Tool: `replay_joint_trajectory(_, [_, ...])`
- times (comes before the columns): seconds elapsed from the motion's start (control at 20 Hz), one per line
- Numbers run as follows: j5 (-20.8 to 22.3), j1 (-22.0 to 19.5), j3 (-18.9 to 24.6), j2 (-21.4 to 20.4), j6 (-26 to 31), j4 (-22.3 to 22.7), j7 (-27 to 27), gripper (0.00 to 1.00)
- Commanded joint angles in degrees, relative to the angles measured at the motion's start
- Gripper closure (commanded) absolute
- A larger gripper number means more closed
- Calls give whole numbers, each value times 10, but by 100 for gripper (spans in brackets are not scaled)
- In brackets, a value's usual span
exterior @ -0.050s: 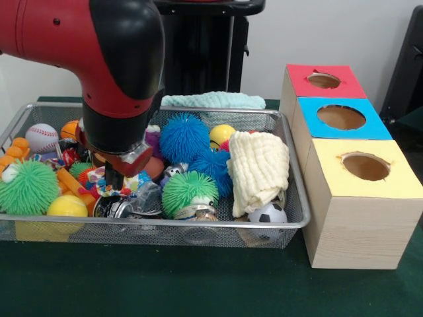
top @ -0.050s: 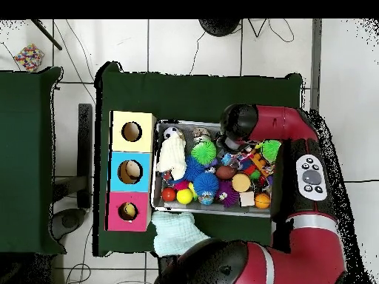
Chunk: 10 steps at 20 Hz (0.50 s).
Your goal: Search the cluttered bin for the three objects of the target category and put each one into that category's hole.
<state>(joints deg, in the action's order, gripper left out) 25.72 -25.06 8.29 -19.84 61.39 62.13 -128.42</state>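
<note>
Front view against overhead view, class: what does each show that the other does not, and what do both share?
Only the front view shows the wooden side walls of the boxes and the end effector reaching down into the toys. Only the overhead view shows the tiled floor, a second green table and the arm's button panel. Both show the mesh bin, the cream cloth, the soccer ball and the red, blue and yellow holes.

No legible txt, labels, brands or nos. on any obj in either view
</note>
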Motion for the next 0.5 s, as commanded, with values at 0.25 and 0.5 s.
replay_joint_trajectory(0.25, [-40, -6, 56, 23, -17, 83, 61, 100])
replay_joint_trajectory(0.5, [-17, -6, 56, 16, -55, 91, 86, 0])
